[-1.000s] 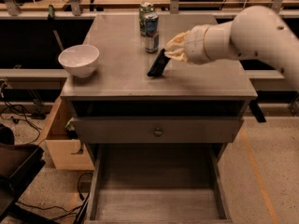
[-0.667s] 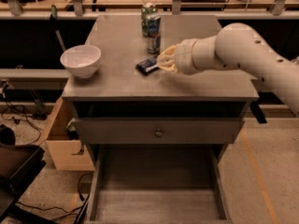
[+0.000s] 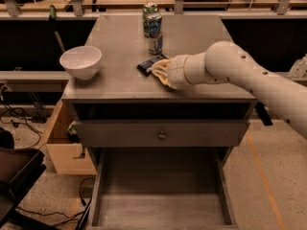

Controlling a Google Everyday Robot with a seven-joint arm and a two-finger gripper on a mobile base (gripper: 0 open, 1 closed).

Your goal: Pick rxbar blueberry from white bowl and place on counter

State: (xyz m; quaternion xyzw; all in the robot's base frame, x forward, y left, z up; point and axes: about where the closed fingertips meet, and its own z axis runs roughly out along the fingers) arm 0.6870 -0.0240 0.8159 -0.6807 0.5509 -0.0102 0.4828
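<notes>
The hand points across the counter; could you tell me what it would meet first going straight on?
The hand would first meet the rxbar blueberry, lying on the counter right at its tip; whether they touch is unclear.

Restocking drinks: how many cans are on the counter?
2: a green can at the rear, a blue-and-white can just before it; the arm may hide more. The gripper is beside the rxbar.

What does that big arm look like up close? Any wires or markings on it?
The arm is a thick, smooth, off-white tube built in rounded segments, with a few small dark dots on its shell and no loose cables showing. It narrows to a pale cream gripper, which sits low over the middle of the grey counter.
</notes>
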